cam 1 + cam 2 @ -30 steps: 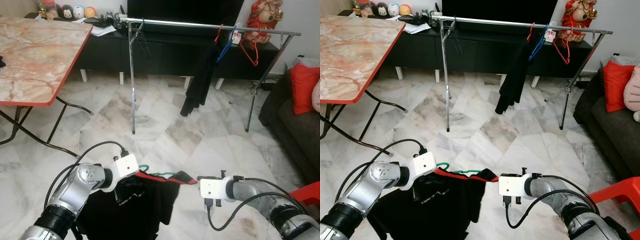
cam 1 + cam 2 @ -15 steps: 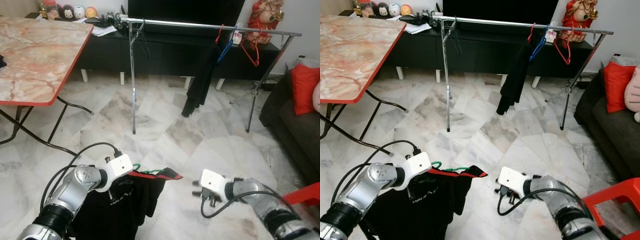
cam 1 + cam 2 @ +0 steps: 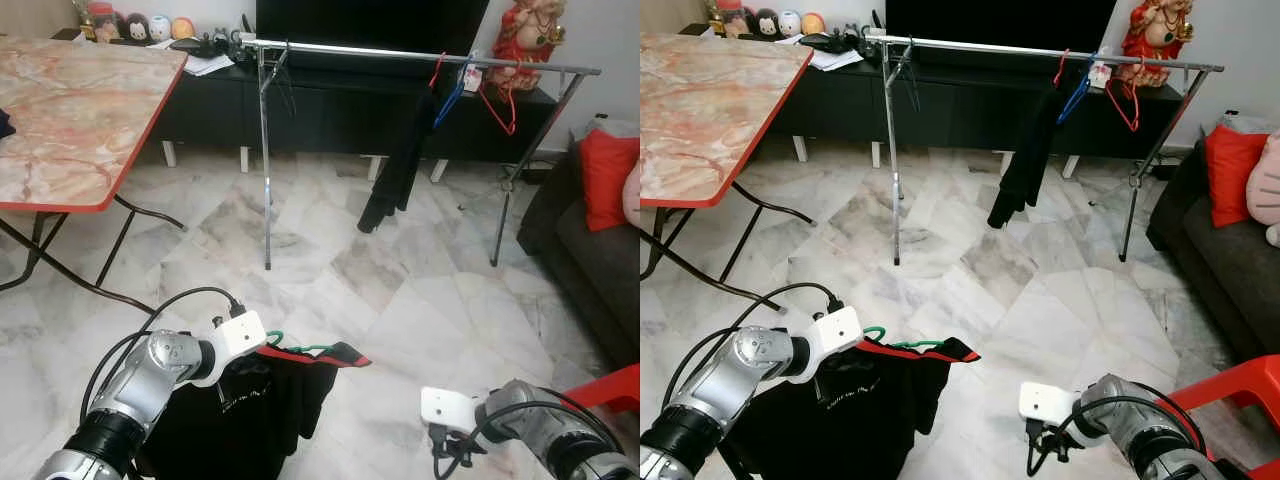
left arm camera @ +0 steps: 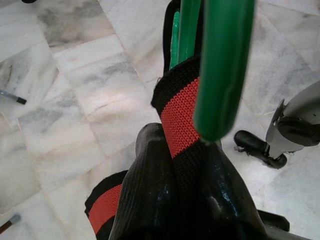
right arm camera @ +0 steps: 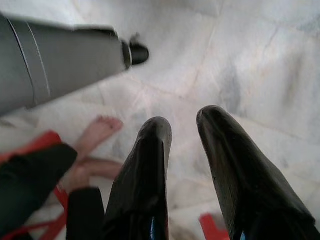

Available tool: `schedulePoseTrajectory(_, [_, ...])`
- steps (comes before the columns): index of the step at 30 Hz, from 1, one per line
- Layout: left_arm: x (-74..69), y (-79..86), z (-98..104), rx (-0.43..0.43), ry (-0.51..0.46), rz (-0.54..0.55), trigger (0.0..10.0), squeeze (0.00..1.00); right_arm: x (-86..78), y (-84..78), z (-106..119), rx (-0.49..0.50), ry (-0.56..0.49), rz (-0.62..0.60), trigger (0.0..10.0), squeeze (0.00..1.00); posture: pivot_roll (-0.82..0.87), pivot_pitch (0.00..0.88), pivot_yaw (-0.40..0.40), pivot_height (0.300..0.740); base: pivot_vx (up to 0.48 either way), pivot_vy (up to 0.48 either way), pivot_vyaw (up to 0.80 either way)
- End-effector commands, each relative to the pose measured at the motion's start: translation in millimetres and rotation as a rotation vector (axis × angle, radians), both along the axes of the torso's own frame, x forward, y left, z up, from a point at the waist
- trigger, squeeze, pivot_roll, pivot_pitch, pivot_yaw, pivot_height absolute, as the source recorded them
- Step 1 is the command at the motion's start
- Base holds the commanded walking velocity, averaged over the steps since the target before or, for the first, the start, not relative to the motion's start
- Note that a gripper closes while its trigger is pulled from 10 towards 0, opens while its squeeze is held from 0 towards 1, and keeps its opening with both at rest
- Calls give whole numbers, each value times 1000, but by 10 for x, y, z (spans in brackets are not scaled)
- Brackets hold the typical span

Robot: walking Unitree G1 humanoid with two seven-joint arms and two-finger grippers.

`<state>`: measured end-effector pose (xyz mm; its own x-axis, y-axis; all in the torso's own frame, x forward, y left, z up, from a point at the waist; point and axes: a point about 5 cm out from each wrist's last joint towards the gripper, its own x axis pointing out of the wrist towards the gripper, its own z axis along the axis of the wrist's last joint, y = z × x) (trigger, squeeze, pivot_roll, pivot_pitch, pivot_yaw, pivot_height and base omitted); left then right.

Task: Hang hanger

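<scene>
Here, left tool (image 4: 175,165) clamping green hanger (image 4: 220,65) (shirted) — right tool (image 5: 187,150) parted, bare feet (image 5: 97,132) beyond.

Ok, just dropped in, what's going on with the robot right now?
The left hand is shut on a green hanger with a black shirt with red trim draped on it, held low over the marble floor. The right hand is open with nothing in it, well above the floor on the robot's right. The clothes rail stands ahead across the room with a few hangers and a dark garment on it, so the hanger is not yet hung.
</scene>
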<state>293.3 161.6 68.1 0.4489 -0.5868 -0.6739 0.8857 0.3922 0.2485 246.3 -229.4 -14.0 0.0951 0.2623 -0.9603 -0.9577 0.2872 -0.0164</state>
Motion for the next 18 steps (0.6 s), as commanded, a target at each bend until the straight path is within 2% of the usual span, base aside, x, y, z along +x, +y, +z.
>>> schedulePoseTrajectory(1, [1, -51, 53, -30, -19, -23, 10000, 0, -22, -86, -2, -34, 2, -17, 10000, 0, -5, 0, -130, 740, 0, 0, 0])
schedulePoseTrajectory(2, [1, -51, 53, -30, -19, -23, 10000, 0, -22, -86, -2, -34, 2, -17, 10000, 0, -5, 0, -130, 740, 0, 0, 0])
schedulePoseTrajectory(3, [-1, -52, 53, -30, -19, -24, 10000, 0, -17, -82, -5, -39, -4, -24, 10000, 627, -5, 0, -130, 740, 0, 0, 0])
schedulePoseTrajectory(4, [-2, -51, 53, -29, -18, -25, 10000, 0, -14, -79, -5, -40, -7, -30, 10000, 1000, -5, 0, -130, 740, 0, 0, 0])
schedulePoseTrajectory(18, [-13, -66, 50, -34, -11, -34, 10000, 0, 6, -16, 8, -11, -23, -7, 10000, 1000, -5, 0, -130, 740, 0, 0, 0])
